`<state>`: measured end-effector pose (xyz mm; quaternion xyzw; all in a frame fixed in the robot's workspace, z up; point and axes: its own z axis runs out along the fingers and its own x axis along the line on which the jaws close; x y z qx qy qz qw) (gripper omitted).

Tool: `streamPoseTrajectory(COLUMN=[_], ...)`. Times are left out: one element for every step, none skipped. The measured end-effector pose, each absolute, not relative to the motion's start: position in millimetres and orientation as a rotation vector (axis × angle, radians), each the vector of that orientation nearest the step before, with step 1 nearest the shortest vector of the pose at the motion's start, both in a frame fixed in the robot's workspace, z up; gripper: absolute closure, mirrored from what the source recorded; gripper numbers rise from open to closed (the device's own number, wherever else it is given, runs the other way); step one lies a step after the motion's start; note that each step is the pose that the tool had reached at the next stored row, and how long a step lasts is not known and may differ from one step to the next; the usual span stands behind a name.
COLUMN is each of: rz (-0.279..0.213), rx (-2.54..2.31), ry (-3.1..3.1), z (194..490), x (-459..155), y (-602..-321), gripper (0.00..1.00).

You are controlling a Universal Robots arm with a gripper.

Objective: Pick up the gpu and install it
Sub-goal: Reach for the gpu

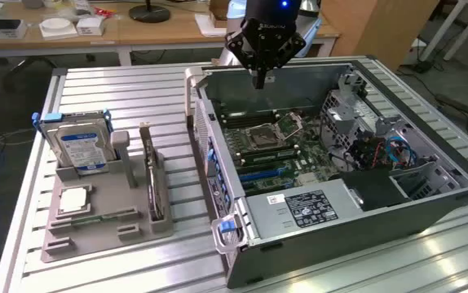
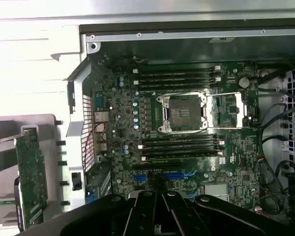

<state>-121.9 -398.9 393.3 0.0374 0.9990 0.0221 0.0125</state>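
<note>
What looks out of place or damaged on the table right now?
Nothing stands out. The gpu stands upright in its rack beside the case; the gripper hangs shut and empty over the case. Only the socket has its cover flipped open.

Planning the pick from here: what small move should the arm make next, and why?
Probably swing the black gripper across toward the grey holder on the exterior view's left. Its jaws are shut on nothing above the open dark computer case, while the thin brownish-green gpu card stands on edge in that holder, untouched, so it seems the gripper must get there before any grasp.
</note>
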Motion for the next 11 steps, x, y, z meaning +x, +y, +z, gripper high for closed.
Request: streamPoseTrajectory(rz=[0.069, 0.069, 0.069, 0.069, 0.069, 0.069, 0.069, 0.069, 0.069, 0.069, 0.069], rx=[0.117, 0.117, 0.117, 0.117, 0.117, 0.117, 0.117, 0.117, 0.117, 0.117, 0.117], ry=[3.114, 3.114, 3.114, 3.114, 3.114, 3.114, 3.114, 3.114, 3.114, 3.114, 3.114], z=[393.3, 393.3, 393.3, 393.3, 393.3, 393.3, 393.3, 393.3, 393.3, 393.3, 393.3], x=[-121.9, -121.9, -121.9, -121.9, -121.9, -121.9, -121.9, -121.9, -121.9, -121.9, -121.9], y=[-398.9, -398.9, -398.8, -398.8, -398.8, -398.9, -398.9, -398.9, -398.9, -398.9, -398.9], gripper=[0.90, 0.90, 0.90, 0.90, 0.90, 0.90, 0.90, 0.90, 0.90, 0.90, 0.90])
